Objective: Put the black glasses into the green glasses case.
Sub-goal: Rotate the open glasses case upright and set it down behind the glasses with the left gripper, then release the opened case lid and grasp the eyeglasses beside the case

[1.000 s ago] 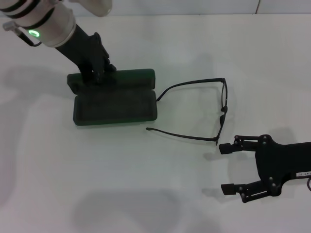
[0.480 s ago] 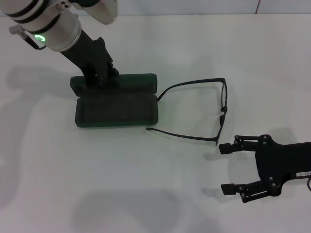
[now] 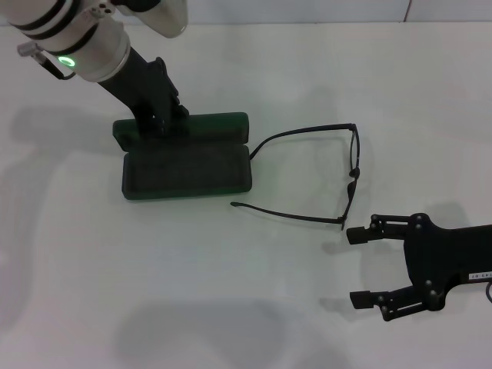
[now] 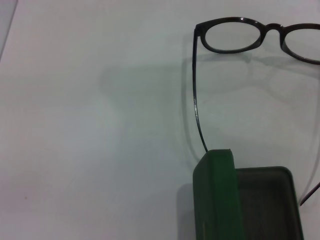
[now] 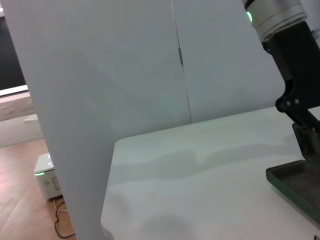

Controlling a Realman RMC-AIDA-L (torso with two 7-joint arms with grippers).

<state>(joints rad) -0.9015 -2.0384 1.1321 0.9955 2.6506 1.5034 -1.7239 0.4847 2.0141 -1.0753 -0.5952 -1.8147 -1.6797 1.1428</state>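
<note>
From the head camera, the left gripper sat at the far left corner of the green glasses case, its dark fingers down on the raised lid edge; whether they were pinching the lid or only touching it could not be told. The case lay open on the white table, its lined tray on the robot's side of the gripper. The black glasses lay unfolded on the table to the right of that gripper, just beside the case, one temple tip almost touching the case's right end and the other lying close off its near right corner. The right gripper rested low over the table on the robot's side of the glasses front, near it but apart, its two fingers spread wide and holding nothing.

From the left wrist camera, the case's bright green lid edge stood close under the camera with the greyish lining beside it. One slim temple ran from the lid corner out to the glasses front, whose clear lenses stood upright on the table beyond the case.

From the right wrist camera, the left gripper appeared far off, coming down onto a corner of the case. A pale wall panel, the white table and some floor filled the rest.
</note>
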